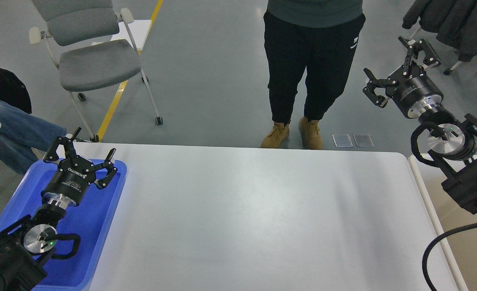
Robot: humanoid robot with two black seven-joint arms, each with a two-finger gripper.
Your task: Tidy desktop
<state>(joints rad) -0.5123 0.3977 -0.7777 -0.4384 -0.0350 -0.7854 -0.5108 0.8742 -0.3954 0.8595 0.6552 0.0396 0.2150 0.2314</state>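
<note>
- Head view: the worktop [254,218], the thing I am meant to tidy, fills the middle and lower part of the frame, a plain white matte slab with rounded far corners.
- I see nothing lying on its bare surface, so I judge the tidying done or nearly so.
- My left hand [83,155] hangs at the lower left of the frame over the blue tray [101,242], fingers spread apart and holding nothing.
- The tray sits at the worktop's left edge; I cannot tell whether it rests on it or just beside it, and the part I can see looks bare.
- My right hand [400,66] is raised at the upper right, past the worktop's far right corner, fingers spread wide and empty.
- A person [313,64] in tan boots stands beyond the far edge, a grey chair [93,56] at the upper left.
- Handling: the worktop looks stiff, heavy and smooth, not something to lift. Small flat things would likely slide on it; I would pinch them at an edge.
</note>
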